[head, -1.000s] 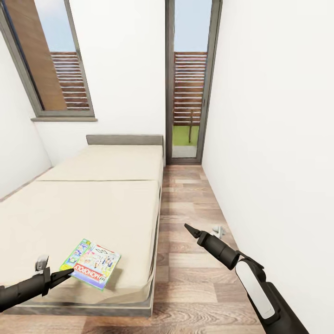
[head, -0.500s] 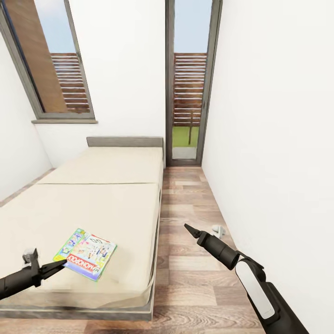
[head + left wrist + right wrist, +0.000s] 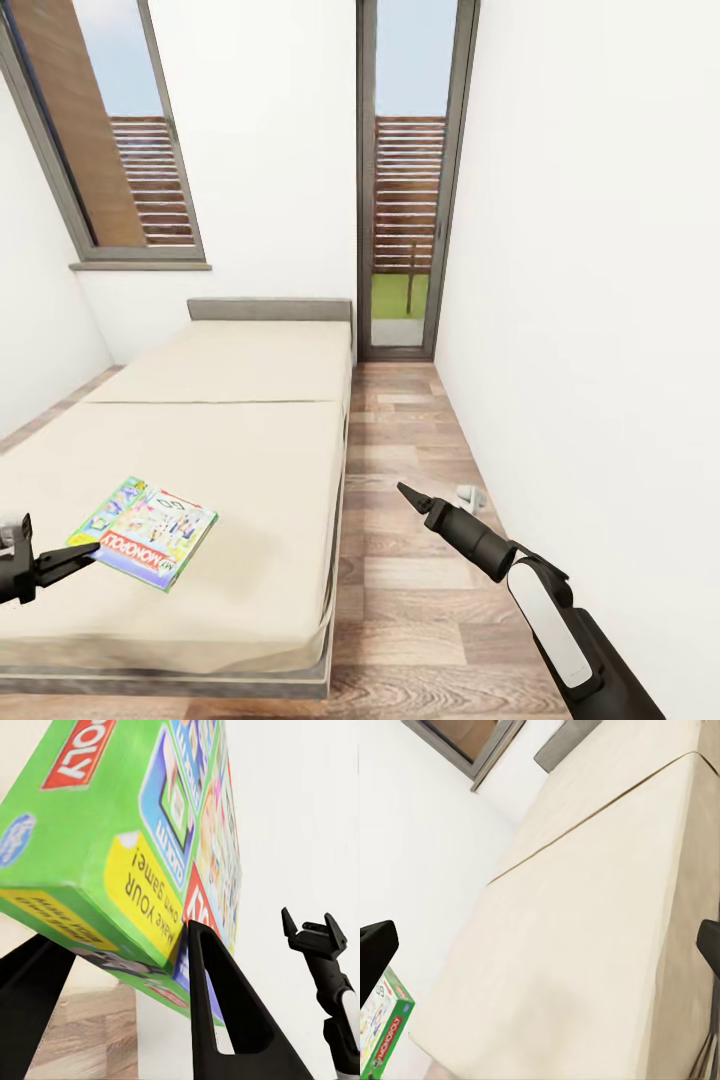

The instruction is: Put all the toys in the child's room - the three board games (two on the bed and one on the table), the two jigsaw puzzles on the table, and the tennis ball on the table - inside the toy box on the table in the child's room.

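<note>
A green-edged board game (image 3: 147,531) with a red Monopoly banner hangs just over the near left part of the bed (image 3: 240,440). My left gripper (image 3: 82,557) is shut on its near edge. In the left wrist view the two black fingers (image 3: 217,1005) straddle the box's green edge (image 3: 127,832). My right gripper (image 3: 404,490) hovers open above the wood floor to the right of the bed, nothing between its fingers. The right wrist view looks across the beige mattress (image 3: 585,907) and catches a corner of the game box (image 3: 382,1031).
The bed's grey headboard (image 3: 268,308) stands against the far wall to the right of a tall window (image 3: 110,130). A glass door (image 3: 405,180) closes the floor strip between bed and right wall (image 3: 600,300). A small grey-white camera sits on my right arm's wrist.
My left gripper has carried the board game leftward over the bed. The right arm has stayed where it was. The view has tipped slightly.
</note>
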Robot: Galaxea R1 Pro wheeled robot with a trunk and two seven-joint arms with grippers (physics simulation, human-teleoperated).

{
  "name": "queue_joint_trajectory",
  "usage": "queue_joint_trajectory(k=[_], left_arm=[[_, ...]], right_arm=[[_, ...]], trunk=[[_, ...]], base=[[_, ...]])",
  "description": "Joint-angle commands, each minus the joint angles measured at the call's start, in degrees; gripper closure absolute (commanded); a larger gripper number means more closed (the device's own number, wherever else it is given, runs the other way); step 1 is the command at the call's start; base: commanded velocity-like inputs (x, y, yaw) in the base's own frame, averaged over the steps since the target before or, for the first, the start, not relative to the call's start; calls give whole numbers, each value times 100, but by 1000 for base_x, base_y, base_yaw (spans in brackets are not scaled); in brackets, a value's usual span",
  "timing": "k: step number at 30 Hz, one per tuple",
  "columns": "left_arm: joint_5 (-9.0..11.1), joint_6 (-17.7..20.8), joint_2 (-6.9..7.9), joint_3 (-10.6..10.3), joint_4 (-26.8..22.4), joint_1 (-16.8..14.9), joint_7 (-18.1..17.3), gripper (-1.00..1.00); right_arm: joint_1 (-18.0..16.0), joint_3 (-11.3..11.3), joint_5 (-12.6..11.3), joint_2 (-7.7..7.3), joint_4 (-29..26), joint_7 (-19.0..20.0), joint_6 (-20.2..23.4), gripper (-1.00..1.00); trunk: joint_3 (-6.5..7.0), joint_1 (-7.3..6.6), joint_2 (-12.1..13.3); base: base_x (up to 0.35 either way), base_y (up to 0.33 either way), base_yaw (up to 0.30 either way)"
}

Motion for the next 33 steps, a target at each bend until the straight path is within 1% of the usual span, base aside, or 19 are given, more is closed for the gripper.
queue_joint_trajectory(k=[1, 5, 9, 12, 15, 20, 23, 25, 26, 27, 28, 30, 32, 33], left_arm=[[-22, 69, 2, -1, -31, -2, -27, 100], [-20, 95, 4, -19, -146, 1, -27, 100], [-19, 92, 9, -23, -170, 1, -27, 100], [-19, 94, 9, -23, -174, -2, -27, 100], [-19, 97, 9, -23, -179, -2, -27, 100], [-19, 94, 10, -23, -181, -1, -27, 100], [-19, 92, 9, -23, -180, 0, -27, 100], [-19, 91, 9, -23, -181, -1, -27, 100], [-19, 91, 9, -23, -182, -2, -27, 100], [-19, 91, 7, -24, -180, 0, -27, 100], [-19, 91, 8, -24, -180, 1, -27, 100], [-19, 95, 9, -24, -179, -2, -27, 100], [-19, 95, 8, -23, -180, 0, -27, 100], [-19, 93, 5, -23, -181, 1, -27, 100]], right_arm=[[-3, 2, -42, -4, -1, -4, 26, -100], [-3, -2, -42, -4, 4, -4, 26, -100], [-3, -2, -47, -2, 2, -10, 21, -100], [-3, -11, -55, 39, -11, -12, 4, -100], [-3, -15, -57, 122, -36, -17, -151, -100], [-3, -3, -59, 132, -34, -19, -175, -100], [-3, 0, -70, 131, -49, -34, -117, -100], [-3, -7, -72, 134, -48, -130, -41, -100], [-3, -10, -65, 134, -48, -248, 10, -100], [-3, -27, -70, 126, -49, -504, 94, -100], [-3, -35, -84, 97, -52, -672, 151, -100], [-3, -57, -112, 58, -55, -837, 244, -100], [-3, -90, -119, 46, -61, -801, 273, -100], [-3, -103, -113, 63, -63, -753, 266, -100]], trunk=[[13, -23, 39], [85, -111, 200], [156, -199, 360], [210, -265, 480], [264, -331, 601], [354, -441, 801], [408, -506, 922], [444, -550, 1002], [462, -572, 1042], [480, -594, 1082], [498, -616, 1122], [533, -660, 1202], [569, -704, 1282], [587, -726, 1323]], base=[[0, 0, 0], [-18, 0, 0], [-217, 0, 0], [-115, 0, 0], [-23, 0, 0], [-1, 0, 0], [0, 0, 0], [0, 0, 0], [0, 0, 0], [0, 0, 0], [0, 0, 0], [0, 0, 0], [0, 0, 0], [0, 0, 0]])
